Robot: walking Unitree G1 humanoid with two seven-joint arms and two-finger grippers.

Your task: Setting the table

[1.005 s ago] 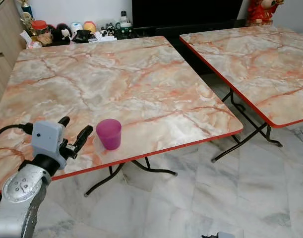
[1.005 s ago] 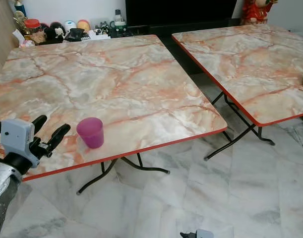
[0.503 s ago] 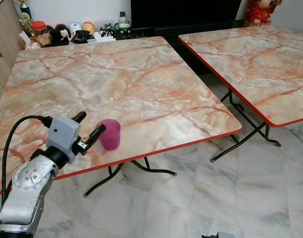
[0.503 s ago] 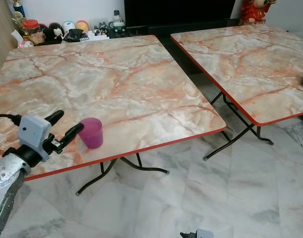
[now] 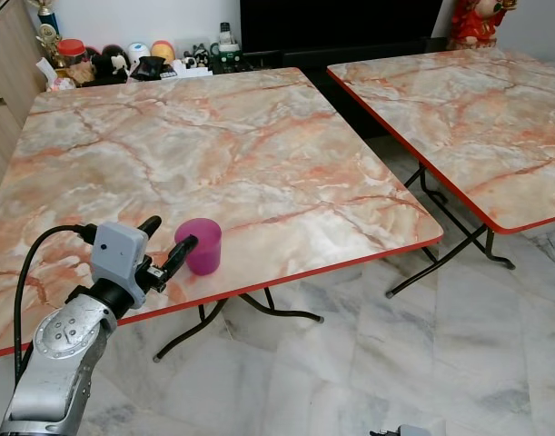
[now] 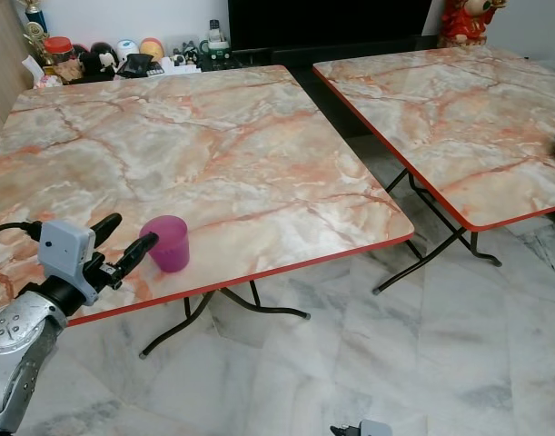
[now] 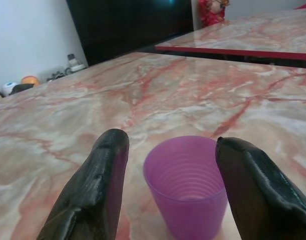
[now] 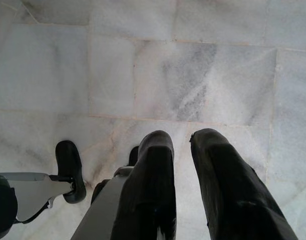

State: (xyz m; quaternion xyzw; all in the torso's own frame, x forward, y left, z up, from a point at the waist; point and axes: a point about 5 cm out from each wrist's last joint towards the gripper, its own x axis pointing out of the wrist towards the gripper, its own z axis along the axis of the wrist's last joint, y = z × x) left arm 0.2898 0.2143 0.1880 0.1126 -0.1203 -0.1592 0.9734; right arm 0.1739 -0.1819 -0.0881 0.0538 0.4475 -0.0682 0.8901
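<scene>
Reaching over the near edge of the marble-patterned table [image 5: 259,154], the left gripper [image 7: 173,165] spreads its black fingers [image 7: 100,185] wide just short of the upright purple cup [image 7: 188,185], not visibly touching it, while the right gripper [image 8: 183,165] hangs idle, narrowly parted, above the floor [image 8: 193,70].

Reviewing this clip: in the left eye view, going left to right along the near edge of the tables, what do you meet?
Left gripper → purple cup → near table → floor gap → second table.
</scene>
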